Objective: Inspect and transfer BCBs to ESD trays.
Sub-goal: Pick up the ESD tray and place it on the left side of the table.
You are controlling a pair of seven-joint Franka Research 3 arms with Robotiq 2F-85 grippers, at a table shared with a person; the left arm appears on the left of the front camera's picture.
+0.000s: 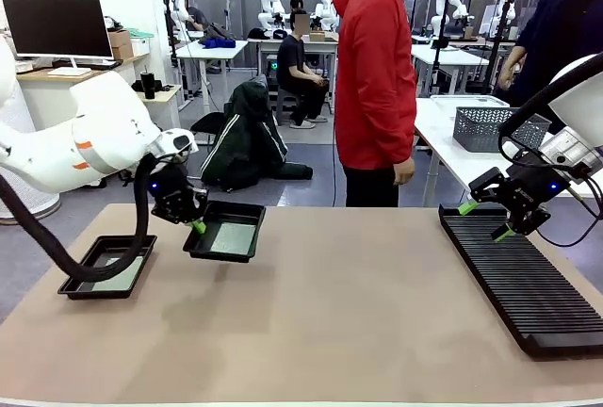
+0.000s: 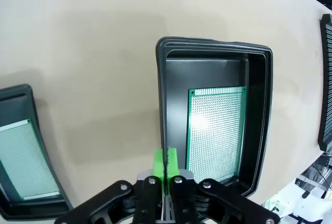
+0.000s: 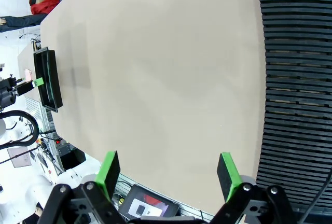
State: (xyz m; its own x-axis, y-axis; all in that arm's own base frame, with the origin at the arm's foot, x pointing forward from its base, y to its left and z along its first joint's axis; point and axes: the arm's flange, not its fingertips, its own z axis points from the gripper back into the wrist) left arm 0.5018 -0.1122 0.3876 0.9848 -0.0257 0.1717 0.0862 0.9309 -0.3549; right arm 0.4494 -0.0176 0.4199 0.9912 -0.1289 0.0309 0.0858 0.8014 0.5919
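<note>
At the far left of the table (image 1: 330, 332) a black tray (image 1: 105, 268) lies flat with a pale green board (image 1: 121, 277) on its floor. Just right of it a second tray (image 1: 226, 231) is held up in the air, clear of the table, and a speckled green board (image 2: 215, 130) lies inside it. The left gripper (image 1: 195, 225) has its green fingers (image 2: 165, 163) pressed tight together, pinching the near left rim of this second tray. Behind the table's middle stands a person in a red hooded top (image 1: 375, 68), arms hanging. On the right side of the table lies a long black ribbed rack (image 1: 520, 275), running from far to near. The right gripper (image 1: 487, 219) hangs just above the rack's far end with its fingers spread wide and nothing between them. A grey mesh basket (image 1: 490, 127) stands on another table behind it.
</note>
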